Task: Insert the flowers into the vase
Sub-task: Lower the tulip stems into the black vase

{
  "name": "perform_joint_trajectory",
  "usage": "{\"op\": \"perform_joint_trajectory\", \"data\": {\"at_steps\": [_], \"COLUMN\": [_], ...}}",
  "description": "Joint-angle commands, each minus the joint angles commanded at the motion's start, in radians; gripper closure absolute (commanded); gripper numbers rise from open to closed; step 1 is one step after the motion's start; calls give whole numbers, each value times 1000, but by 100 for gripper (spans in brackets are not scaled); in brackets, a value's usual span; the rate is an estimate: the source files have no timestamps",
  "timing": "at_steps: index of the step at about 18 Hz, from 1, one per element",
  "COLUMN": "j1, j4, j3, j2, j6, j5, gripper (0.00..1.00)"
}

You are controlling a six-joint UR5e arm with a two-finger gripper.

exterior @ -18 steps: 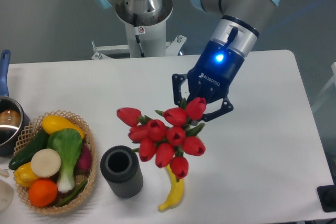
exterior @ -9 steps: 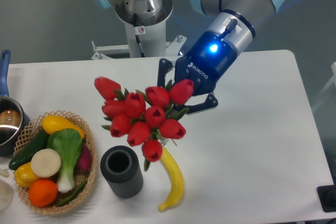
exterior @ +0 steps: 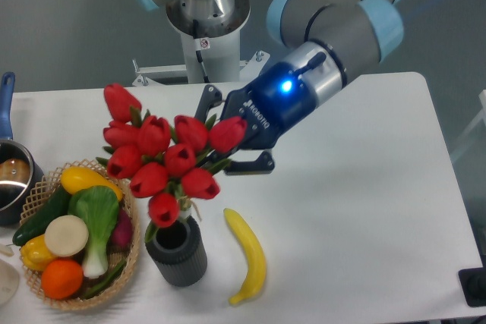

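While clenched on the flowers (exterior: 163, 161), the end effector (exterior: 228, 138) holds them above the vase (exterior: 177, 252).

- You can read white lettering, "ROBOTIQ", on the blue body of the gripper (exterior: 225, 136).
- You see a small round red-and-white sign on the robot base column (exterior: 203, 57); its content is too small to make out.

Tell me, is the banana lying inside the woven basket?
No, the banana lies on the white table right of the vase, outside the basket.
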Motion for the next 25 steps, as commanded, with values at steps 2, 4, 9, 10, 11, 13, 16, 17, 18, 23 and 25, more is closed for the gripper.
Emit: {"op": "perform_joint_trajectory", "data": {"at_steps": [2, 4, 9, 10, 11, 13, 16, 17, 18, 23, 25], "j1": [-2, -8, -18, -23, -25, -25, -31, -32, -34, -35, -47], "j4": [0, 0, 2, 2, 2, 2, 2, 2, 2, 40, 40], "j3": [-6, -8, -9, -12, -18, -32, -55, -78, -101, -178, -201], "j2": [0, 0, -32, -38, -41, -46, -54, -54, -55, -84, -100], "j6": [0, 2, 21, 32, 41, 63, 93, 121, 149, 234, 284], "j5": [0, 0, 3, 5, 5, 5, 8, 9, 12, 26, 57], "gripper": [100, 100, 100, 100, 100, 100, 100, 100, 100, 99, 90]}}
